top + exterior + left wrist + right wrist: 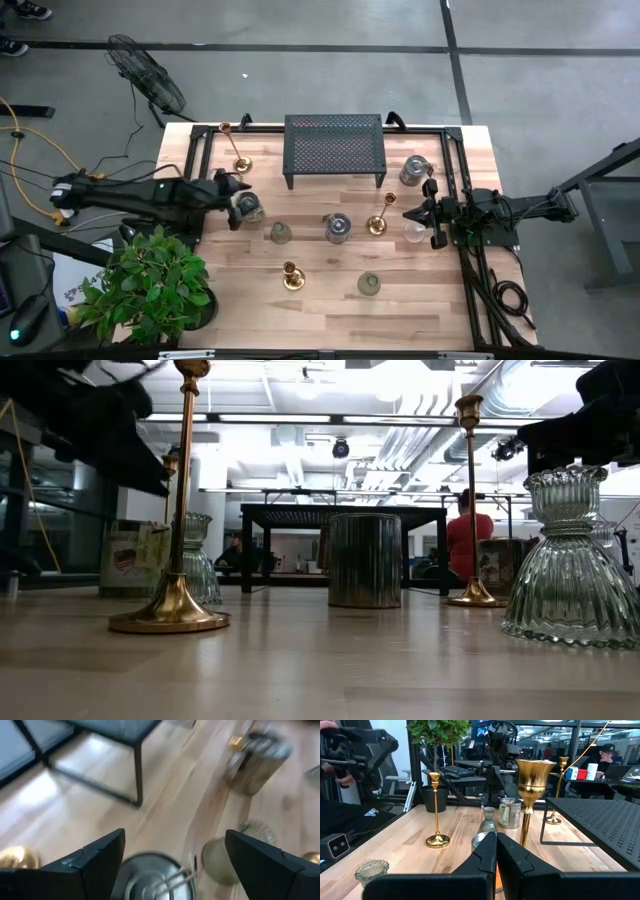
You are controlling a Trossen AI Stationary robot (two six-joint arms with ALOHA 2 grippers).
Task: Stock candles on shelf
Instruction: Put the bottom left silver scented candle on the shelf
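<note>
The left gripper stood with its dark fingers spread wide around a small round silvery glass jar candle near the table's left side, short of the low black mesh-topped metal shelf, which held nothing; closing off-centre, I judged, could tip the jar or skid it across the boards. The right gripper waited pinched shut by a tall brass candlestick. The pale wooden tabletop carried scattered candles and a leafy potted plant, with a seated person at desks beyond.
</note>
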